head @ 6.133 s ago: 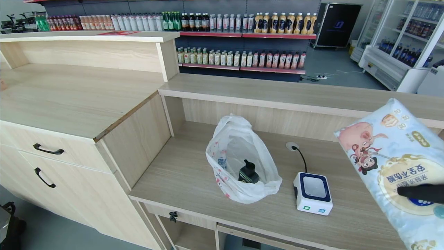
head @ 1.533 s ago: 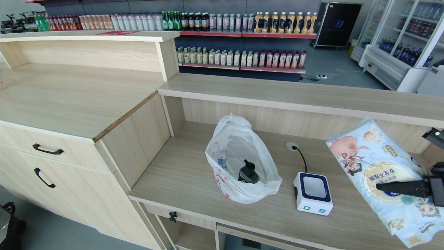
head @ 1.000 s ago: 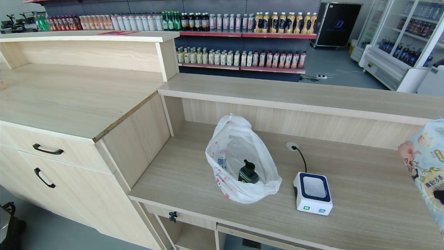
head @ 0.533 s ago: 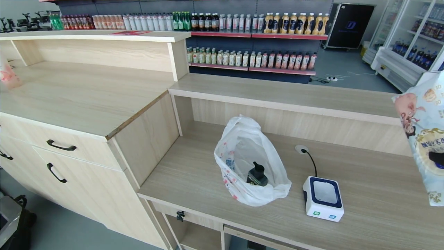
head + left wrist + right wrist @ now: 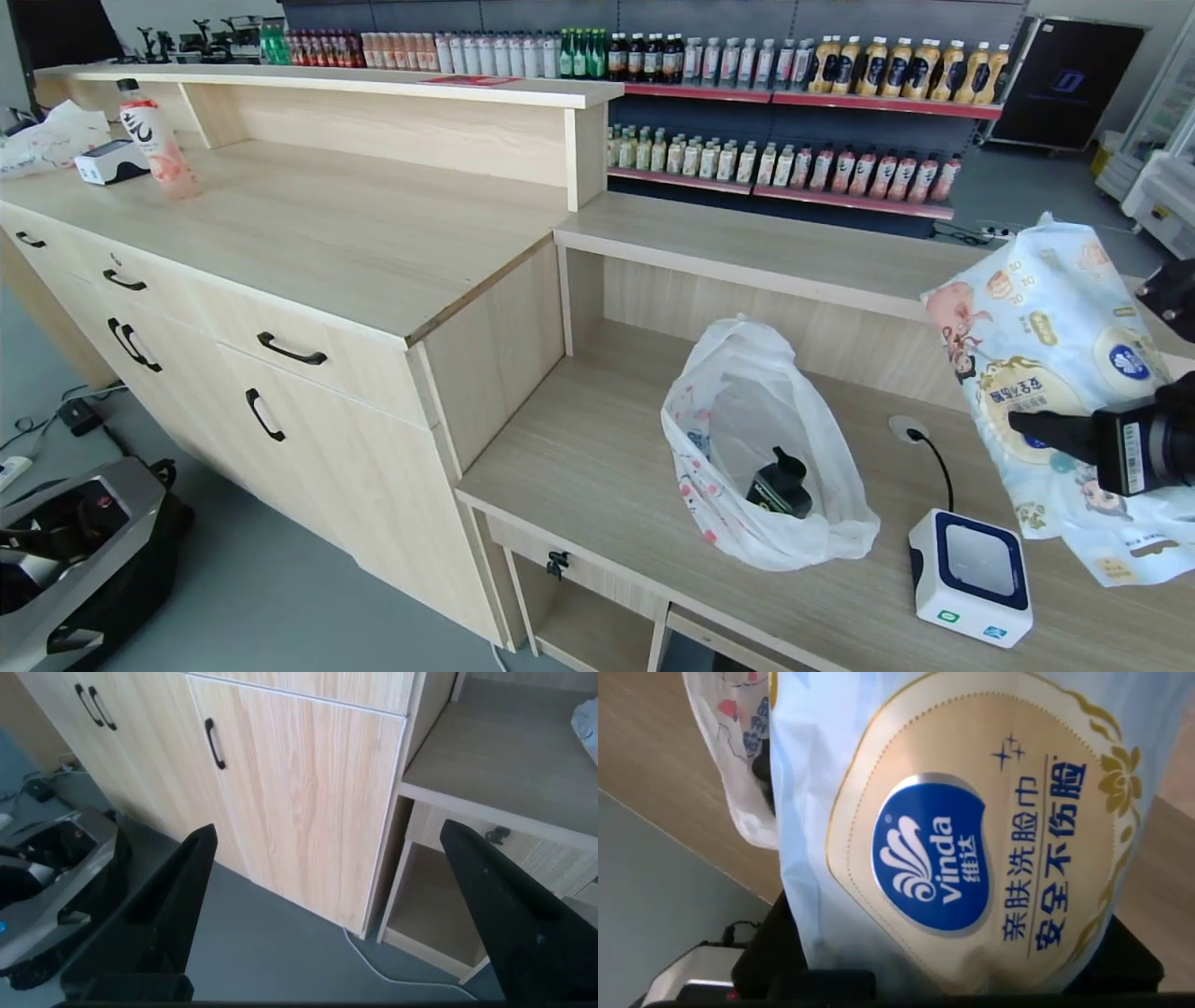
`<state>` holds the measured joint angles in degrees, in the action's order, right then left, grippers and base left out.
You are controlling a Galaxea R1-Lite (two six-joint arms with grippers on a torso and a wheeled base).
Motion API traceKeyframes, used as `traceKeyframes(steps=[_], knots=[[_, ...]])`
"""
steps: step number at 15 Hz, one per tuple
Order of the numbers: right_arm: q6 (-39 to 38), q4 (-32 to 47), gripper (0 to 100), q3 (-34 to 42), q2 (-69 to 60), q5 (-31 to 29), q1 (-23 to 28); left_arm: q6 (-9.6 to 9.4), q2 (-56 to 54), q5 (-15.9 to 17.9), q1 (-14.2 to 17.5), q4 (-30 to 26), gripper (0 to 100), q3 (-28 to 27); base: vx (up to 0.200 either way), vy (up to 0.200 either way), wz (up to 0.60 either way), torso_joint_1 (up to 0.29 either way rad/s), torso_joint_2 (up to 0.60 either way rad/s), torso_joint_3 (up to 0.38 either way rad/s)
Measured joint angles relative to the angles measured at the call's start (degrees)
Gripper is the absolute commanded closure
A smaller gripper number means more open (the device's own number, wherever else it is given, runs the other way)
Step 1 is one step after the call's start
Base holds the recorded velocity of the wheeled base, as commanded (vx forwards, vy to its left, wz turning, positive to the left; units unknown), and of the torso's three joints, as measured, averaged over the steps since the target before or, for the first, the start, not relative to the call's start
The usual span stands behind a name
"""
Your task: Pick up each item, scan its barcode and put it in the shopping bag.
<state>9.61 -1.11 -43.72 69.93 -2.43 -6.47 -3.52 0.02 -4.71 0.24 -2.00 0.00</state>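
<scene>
My right gripper (image 5: 1032, 427) is shut on a large pale-blue tissue pack (image 5: 1046, 373) with cartoon print, held tilted in the air over the right end of the lower counter, just above and right of the white barcode scanner (image 5: 971, 579). In the right wrist view the tissue pack (image 5: 971, 849) covers the fingers. The white shopping bag (image 5: 747, 411) stands open left of the scanner with a black bottle (image 5: 780, 485) inside. My left gripper (image 5: 327, 919) hangs open over the floor beside the cabinet doors (image 5: 308, 812).
The raised counter (image 5: 308, 233) to the left carries a pink bottle (image 5: 154, 140), a second scanner (image 5: 110, 161) and a white bag (image 5: 47, 135). A back ledge (image 5: 747, 243) runs behind the lower counter. Drink shelves (image 5: 775, 93) stand beyond.
The head camera has swung left, shifting the whole scene right. The right gripper has brought the tissue pack back in from the right edge, closer to the scanner.
</scene>
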Motion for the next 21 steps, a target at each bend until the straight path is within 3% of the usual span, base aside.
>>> traceKeyframes(steps=[4,13,21], knots=[[-1.2,-16.9,100,1.1,12.0,11.9,1.1,0.0,0.0,0.0,0.0,0.0,0,0.0,0.0,0.0,0.0,0.0,0.0,0.0],[0.9,-26.2,100,2.3,28.0,17.1,3.0,0.0,0.0,0.0,0.0,0.0,0,0.0,0.0,0.0,0.0,0.0,0.0,0.0],[1.7,-36.9,100,2.4,36.7,17.7,3.0,0.0,0.0,0.0,0.0,0.0,0,0.0,0.0,0.0,0.0,0.0,0.0,0.0]])
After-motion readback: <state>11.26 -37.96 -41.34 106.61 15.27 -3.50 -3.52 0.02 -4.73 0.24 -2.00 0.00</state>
